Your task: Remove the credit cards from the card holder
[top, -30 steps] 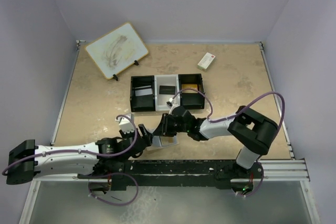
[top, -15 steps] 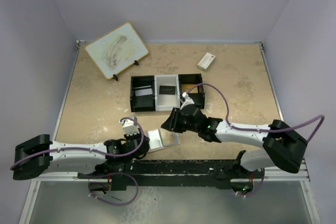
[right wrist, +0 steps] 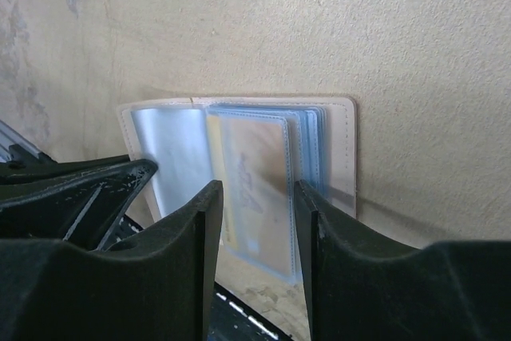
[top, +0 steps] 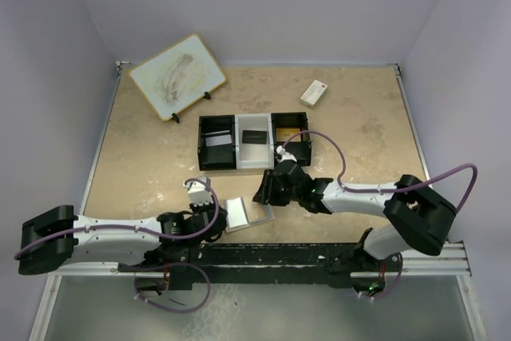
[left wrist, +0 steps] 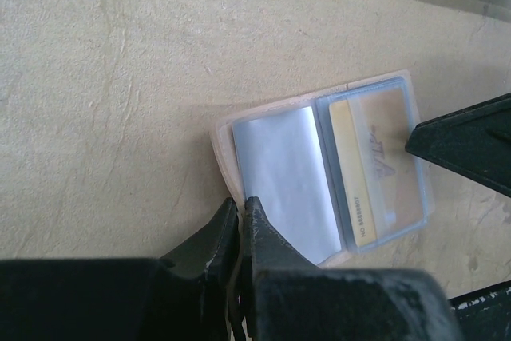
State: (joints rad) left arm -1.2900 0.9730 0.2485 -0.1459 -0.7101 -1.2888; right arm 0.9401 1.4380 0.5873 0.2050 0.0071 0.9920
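Note:
The card holder [top: 249, 212] lies open on the table, tan outside with pale blue and clear sleeves inside. A yellow credit card [left wrist: 377, 167] sits in its top clear sleeve [right wrist: 254, 189]. My left gripper [left wrist: 241, 205] is shut on the tan edge of the holder's left flap [top: 219, 218]. My right gripper [right wrist: 254, 221] hovers open over the holder's right half [top: 267, 190], its fingers on either side of the yellow card's sleeve without touching it. Its black fingers [left wrist: 467, 141] show at the right of the left wrist view.
A black-and-white three-compartment tray [top: 237, 154] with cards in it stands just beyond the holder. A white box with a red mark [top: 314, 92] lies at the back right. A whiteboard on a stand [top: 176, 76] leans at the back left.
My left gripper has closed on the holder's left edge. The right gripper has drawn back towards the right, off the holder's middle, and opened wider, leaving the holder lying open.

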